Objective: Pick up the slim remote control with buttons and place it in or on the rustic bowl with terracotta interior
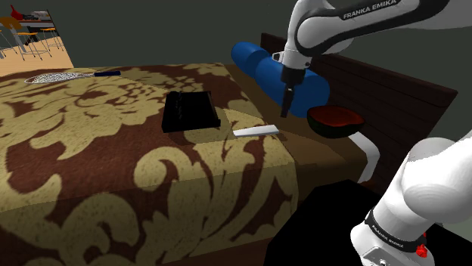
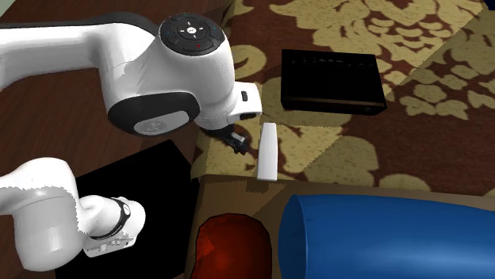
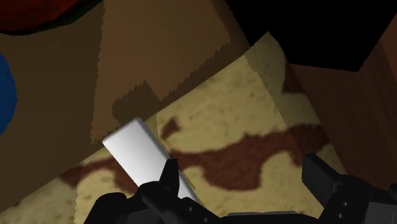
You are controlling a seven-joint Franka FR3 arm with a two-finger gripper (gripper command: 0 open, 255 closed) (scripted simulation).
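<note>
I've got the gripper (image 1: pixel 286 106) wide open, nothing held, hovering over the bed (image 1: pixel 113 151) beside the white remote (image 1: pixel 256 131). Dark bowl (image 1: pixel 335 121), red inside, sits nearby.

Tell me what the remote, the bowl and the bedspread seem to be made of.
The remote: a plain pale grey slab, smooth, with no texture drawn. The material is open, perhaps plastic.
The bowl: dark outside, red-orange inside with a slight sheen. It is probably glazed ceramic.
The bedspread: matte brown with gold scrollwork, so likely woven fabric.
</note>
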